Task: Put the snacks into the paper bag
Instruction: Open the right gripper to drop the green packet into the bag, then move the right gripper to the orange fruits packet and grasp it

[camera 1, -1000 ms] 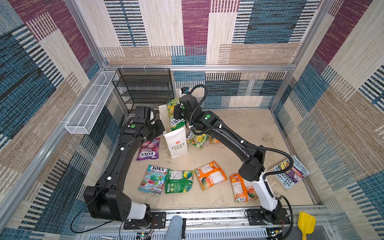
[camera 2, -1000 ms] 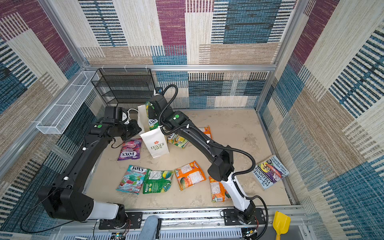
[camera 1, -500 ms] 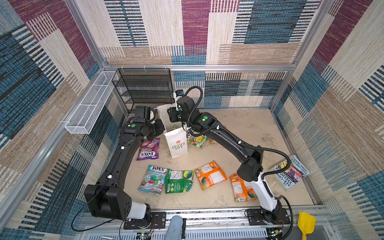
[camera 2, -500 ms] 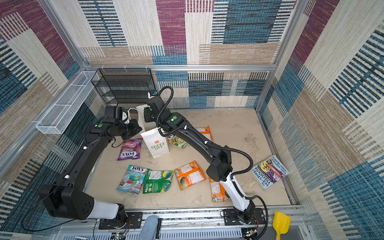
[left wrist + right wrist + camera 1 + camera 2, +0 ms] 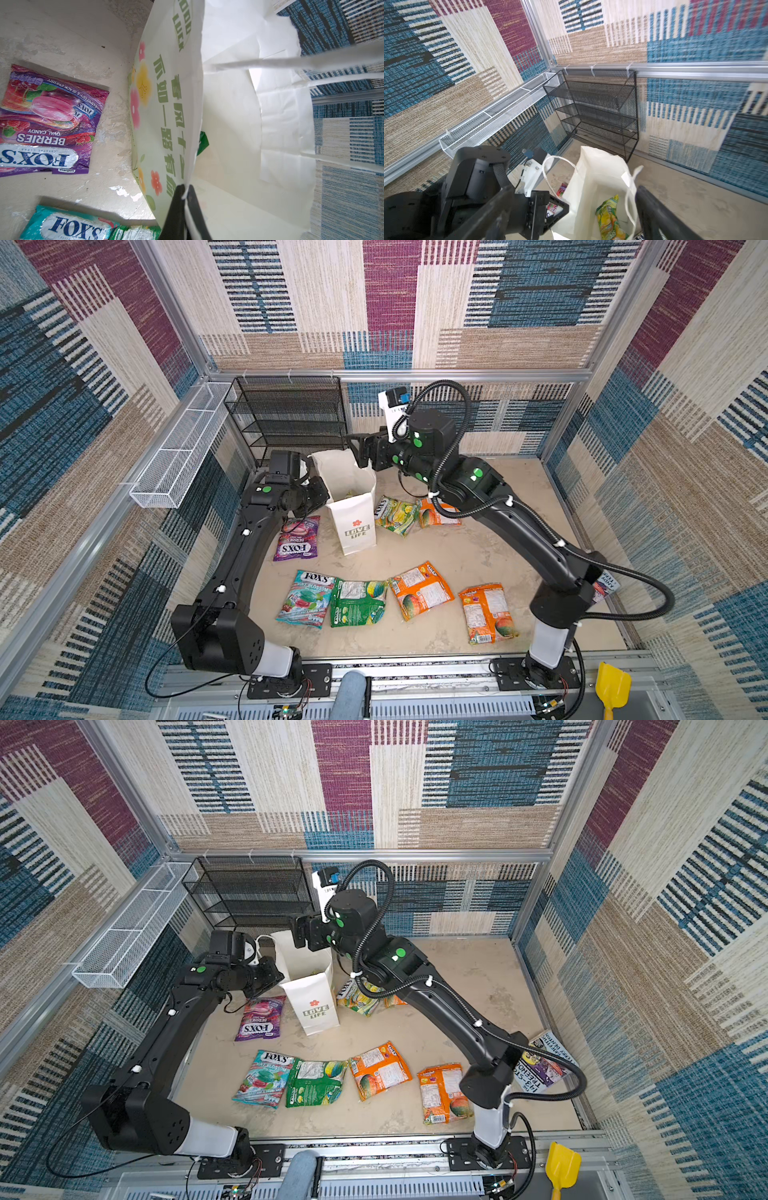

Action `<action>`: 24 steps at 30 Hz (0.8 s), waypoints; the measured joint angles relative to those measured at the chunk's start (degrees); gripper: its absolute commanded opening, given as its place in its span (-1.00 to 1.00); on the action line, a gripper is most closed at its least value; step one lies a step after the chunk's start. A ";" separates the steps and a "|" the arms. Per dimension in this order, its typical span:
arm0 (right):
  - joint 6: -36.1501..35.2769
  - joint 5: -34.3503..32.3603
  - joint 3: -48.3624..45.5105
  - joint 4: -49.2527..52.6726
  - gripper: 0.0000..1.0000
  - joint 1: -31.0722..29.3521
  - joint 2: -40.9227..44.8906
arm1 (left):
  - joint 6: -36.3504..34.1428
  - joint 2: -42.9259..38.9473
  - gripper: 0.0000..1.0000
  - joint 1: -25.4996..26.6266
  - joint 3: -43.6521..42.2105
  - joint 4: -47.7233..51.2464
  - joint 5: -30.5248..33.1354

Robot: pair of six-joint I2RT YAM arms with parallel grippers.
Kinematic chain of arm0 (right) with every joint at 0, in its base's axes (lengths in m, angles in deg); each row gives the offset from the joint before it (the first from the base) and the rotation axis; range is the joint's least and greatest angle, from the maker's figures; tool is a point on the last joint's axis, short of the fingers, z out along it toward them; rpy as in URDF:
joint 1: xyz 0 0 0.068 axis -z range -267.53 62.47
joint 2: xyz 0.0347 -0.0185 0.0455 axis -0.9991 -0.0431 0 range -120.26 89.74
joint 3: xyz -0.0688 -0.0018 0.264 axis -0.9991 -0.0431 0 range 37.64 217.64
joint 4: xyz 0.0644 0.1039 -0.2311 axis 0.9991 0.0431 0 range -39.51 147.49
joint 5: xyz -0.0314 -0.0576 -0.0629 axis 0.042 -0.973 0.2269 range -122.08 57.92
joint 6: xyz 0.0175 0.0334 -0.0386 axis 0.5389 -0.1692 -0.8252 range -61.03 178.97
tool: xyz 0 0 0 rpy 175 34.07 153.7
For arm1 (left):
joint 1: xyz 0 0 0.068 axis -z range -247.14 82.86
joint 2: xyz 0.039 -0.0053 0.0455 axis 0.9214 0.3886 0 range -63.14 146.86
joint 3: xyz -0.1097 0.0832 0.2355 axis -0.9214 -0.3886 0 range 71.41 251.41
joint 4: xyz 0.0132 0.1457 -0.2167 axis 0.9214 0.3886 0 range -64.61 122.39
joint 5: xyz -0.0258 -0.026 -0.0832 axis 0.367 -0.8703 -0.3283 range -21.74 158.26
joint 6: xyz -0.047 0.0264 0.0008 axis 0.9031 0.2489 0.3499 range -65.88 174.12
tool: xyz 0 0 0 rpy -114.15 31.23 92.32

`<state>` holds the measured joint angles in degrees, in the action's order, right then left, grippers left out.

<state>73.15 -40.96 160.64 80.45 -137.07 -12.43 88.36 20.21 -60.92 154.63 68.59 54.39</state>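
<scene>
The white paper bag [image 5: 354, 526] [image 5: 312, 1006] stands upright at the back left of the table. My left gripper [image 5: 185, 193] [image 5: 322, 494] is shut on its rim and holds the mouth open. Just above that mouth my right gripper [image 5: 575, 190] [image 5: 359, 452] hangs open and empty. A yellow-green snack [image 5: 610, 216] lies inside the bag. On the table lie several snacks: a purple packet [image 5: 297, 537], a teal one [image 5: 307, 597], a green one [image 5: 359, 601], two orange ones [image 5: 419, 589] [image 5: 486, 612], and a yellow-green and an orange one [image 5: 395, 514] beside the bag.
A black mesh rack [image 5: 291, 414] stands against the back wall behind the bag, and a white wire basket [image 5: 183, 448] hangs on the left wall. A magazine [image 5: 544, 1065] lies at the right edge behind my right arm. A yellow scoop [image 5: 611, 686] sits outside the front rail.
My right gripper opened and let go of the yellow-green packet, which dropped into the bag; the gripper then drew up and back. The left arm has not moved.
</scene>
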 measured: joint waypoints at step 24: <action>16.57 23.71 -65.57 -29.42 0.72 41.44 7.96 | -0.61 1.40 -1.00 -0.72 1.36 1.31 -1.99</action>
<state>89.72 -17.25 95.07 51.03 -95.63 -4.47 87.75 21.61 -61.64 155.99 69.90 52.40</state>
